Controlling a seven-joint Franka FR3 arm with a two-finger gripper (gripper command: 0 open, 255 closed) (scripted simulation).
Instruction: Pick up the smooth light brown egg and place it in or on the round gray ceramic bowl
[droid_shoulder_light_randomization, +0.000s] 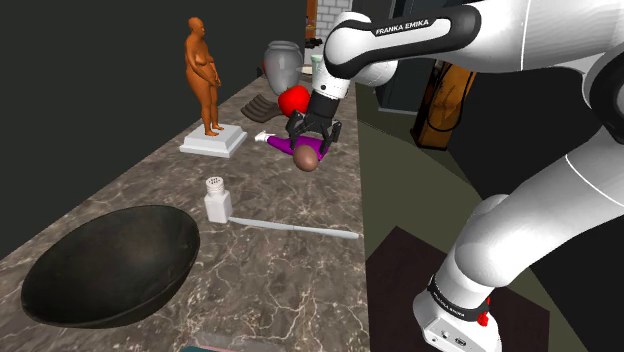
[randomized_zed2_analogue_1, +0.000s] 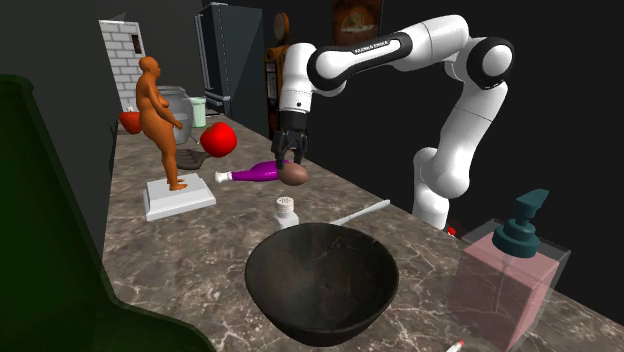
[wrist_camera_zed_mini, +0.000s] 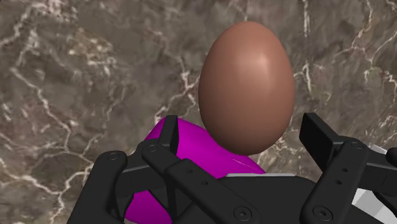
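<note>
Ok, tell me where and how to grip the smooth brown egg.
Probably across its widest belly, from above: the smooth brown egg lies on its side on the marbled counter, a purple bottle at its blunt end, so the gripper closes across the short axis.

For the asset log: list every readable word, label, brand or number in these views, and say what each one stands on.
"FRANKA EMIKA": white capitals on a black band of the white arm, on the link above the wrist, in the shoulder view.
The same lettering on that link in the second exterior view: too small to read with certainty.
Framed picture on the far wall: no legible text.
Nothing else carries readable text.
</note>
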